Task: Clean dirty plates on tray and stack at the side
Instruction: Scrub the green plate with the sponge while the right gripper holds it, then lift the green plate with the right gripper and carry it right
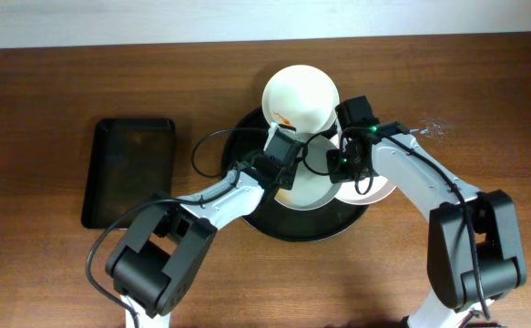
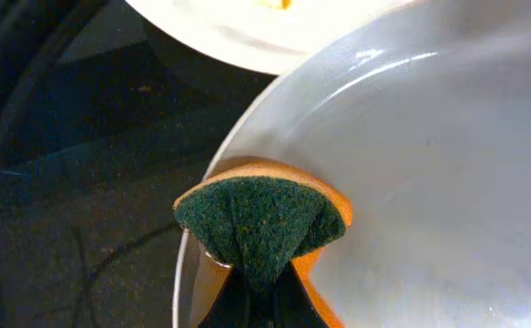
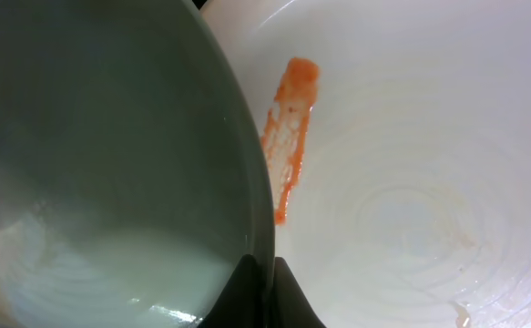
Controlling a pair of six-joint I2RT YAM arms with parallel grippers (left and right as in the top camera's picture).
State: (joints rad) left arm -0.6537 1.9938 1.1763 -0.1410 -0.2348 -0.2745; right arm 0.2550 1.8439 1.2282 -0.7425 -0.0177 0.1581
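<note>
The round black tray (image 1: 274, 223) holds three plates. A white plate (image 1: 301, 96) with an orange smear leans over its far rim. My right gripper (image 1: 342, 164) (image 3: 270, 292) is shut on the rim of a pale blue-white plate (image 1: 311, 193) (image 3: 110, 137) in the tray's middle. My left gripper (image 1: 281, 155) (image 2: 263, 301) is shut on a green-and-orange sponge (image 2: 260, 219), which presses on that plate's rim (image 2: 411, 182). A third plate (image 1: 379, 191) lies partly under the right arm. In the right wrist view, a white plate (image 3: 411, 182) beside the held one has an orange streak (image 3: 288, 128).
A smaller rectangular black tray (image 1: 130, 170) sits on the wooden table (image 1: 46, 109) to the left. Both arms cross over the round tray from the near side, with a black cable (image 1: 206, 150) looping by the left one.
</note>
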